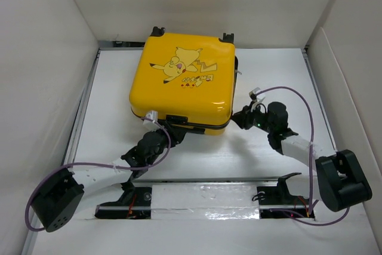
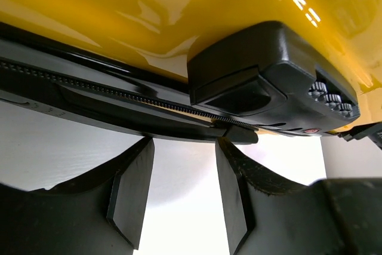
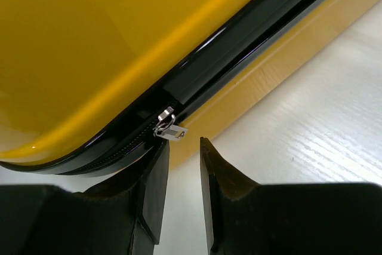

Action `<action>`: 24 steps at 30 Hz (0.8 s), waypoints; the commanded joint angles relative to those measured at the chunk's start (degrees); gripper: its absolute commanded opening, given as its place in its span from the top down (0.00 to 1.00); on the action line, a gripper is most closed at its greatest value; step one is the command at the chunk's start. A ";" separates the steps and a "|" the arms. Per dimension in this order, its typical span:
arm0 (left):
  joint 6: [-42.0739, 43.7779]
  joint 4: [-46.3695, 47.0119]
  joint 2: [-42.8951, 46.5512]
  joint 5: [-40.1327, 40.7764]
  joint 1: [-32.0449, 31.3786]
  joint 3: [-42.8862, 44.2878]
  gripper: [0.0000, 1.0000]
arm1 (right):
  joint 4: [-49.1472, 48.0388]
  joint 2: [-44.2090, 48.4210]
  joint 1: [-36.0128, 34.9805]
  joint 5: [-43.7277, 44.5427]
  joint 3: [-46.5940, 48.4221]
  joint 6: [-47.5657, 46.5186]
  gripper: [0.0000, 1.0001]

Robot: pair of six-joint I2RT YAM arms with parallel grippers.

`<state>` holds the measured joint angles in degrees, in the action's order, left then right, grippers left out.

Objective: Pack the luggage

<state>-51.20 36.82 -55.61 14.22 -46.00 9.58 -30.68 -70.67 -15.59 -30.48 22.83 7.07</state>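
Note:
The luggage, a yellow hard-shell suitcase with a Pikachu cartoon, lies flat and closed at the back middle of the table. My left gripper is at its near edge, below the black combination lock. It is open and empty, just under the zipper track. My right gripper is at the suitcase's near right corner. Its jaws stand a little apart and empty. A silver zipper pull hangs just above the left fingertip, outside the gap.
White walls enclose the white table on the left, back and right. The suitcase's black wheels point toward the back wall. Purple cables loop over both arms.

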 commanded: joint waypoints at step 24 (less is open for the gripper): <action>1.63 11.43 -5.55 -0.86 -0.23 1.58 0.63 | -16.51 -1.49 -5.14 5.69 1.43 -2.50 0.97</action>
<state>-50.96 41.74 -60.73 12.67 -46.02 9.58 -33.95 -72.42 -19.00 -25.93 23.66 3.27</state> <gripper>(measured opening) 0.378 0.056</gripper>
